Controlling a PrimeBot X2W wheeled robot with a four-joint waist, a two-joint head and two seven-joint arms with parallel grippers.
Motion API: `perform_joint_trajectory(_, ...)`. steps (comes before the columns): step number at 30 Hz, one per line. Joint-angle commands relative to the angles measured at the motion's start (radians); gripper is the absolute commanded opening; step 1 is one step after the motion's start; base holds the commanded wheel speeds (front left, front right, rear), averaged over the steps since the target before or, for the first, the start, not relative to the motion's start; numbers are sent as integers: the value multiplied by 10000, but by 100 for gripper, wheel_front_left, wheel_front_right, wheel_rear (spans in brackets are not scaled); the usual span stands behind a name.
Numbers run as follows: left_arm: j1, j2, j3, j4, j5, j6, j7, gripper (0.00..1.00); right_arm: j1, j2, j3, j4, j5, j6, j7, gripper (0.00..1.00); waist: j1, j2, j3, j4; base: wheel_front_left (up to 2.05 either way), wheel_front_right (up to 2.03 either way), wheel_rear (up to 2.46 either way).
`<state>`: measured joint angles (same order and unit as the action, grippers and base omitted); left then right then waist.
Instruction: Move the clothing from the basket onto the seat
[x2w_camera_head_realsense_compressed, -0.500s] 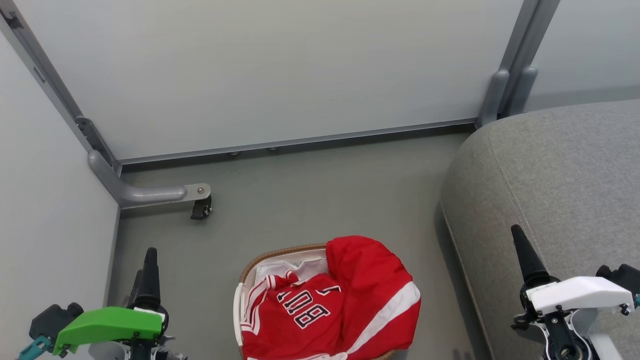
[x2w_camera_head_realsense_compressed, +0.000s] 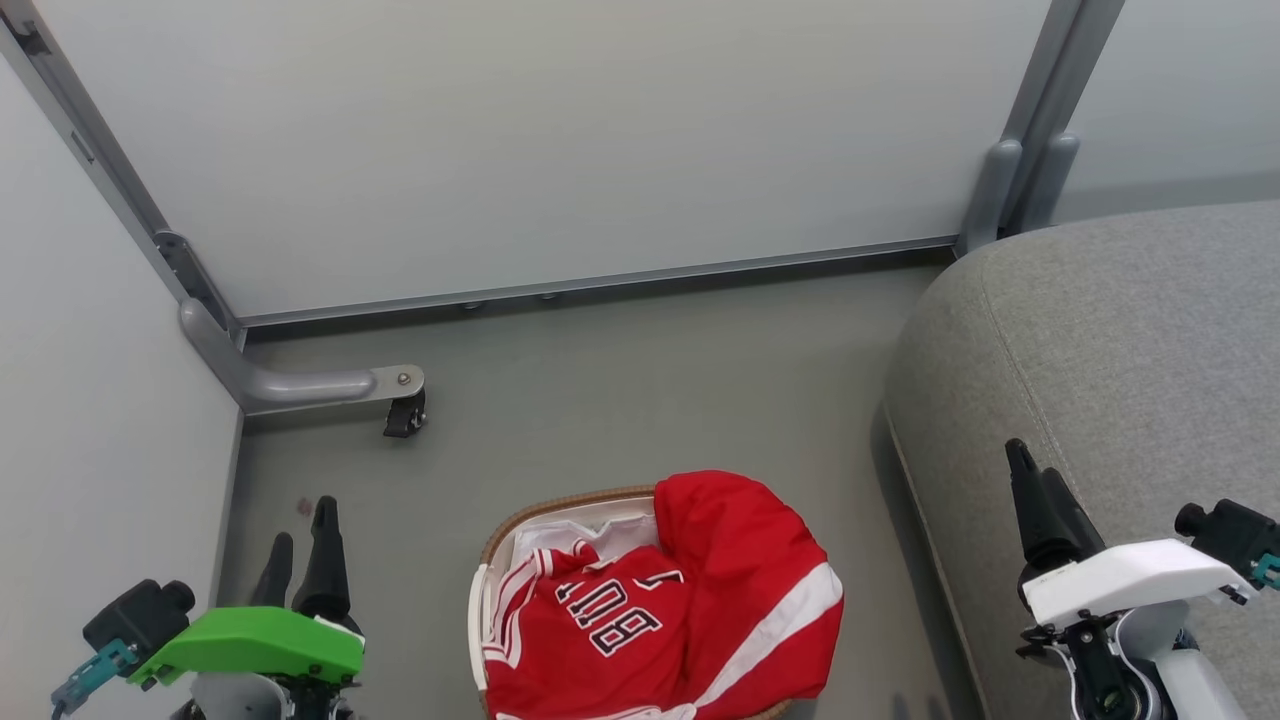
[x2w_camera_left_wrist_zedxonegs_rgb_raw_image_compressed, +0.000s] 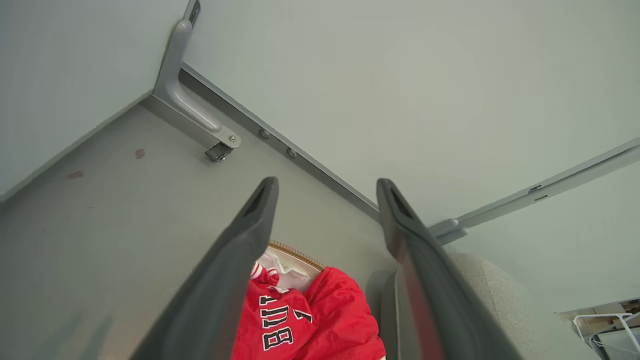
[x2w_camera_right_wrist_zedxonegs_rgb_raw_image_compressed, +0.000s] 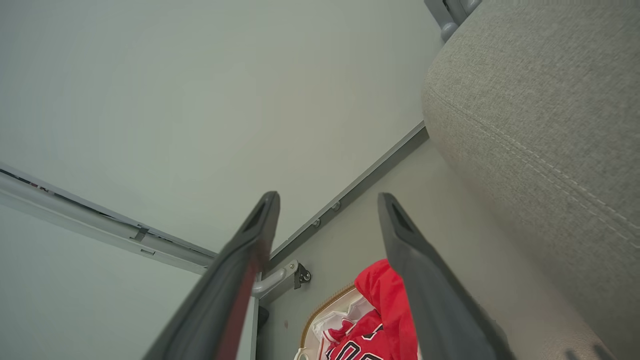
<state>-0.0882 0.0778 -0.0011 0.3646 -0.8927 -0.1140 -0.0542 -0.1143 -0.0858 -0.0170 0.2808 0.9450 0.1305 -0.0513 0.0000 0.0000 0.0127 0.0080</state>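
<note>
1. Hovering low at both sides: left gripper and right gripper, jaws spread wide, holding nothing.
2. Heaped in the basket between them: the clothing, spilling over the rim toward the seat.
3. Probably favouring the right arm, nearer that draped edge and the seat.

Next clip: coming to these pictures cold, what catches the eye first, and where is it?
The red clothing heaped in the basket on the floor, bottom centre of the head view, with the lettered jersey on top. Right of it bulks the grey seat, bare where visible. The left gripper and right gripper flank the basket, both open.
</note>
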Motion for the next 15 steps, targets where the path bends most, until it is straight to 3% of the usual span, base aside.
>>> perform_joint_trajectory(1,-354,142,-77,-45,458,24,-110,100,-298,-126,61,-49,-391,1,-126,100,0,0,6,3,0,0,0)
perform_joint_trajectory(15,-424,257,-429,225,2309,186,-552,100,-444,-203,376,247,-2248,2,-576,100,0,0,18,42,0,0,0)
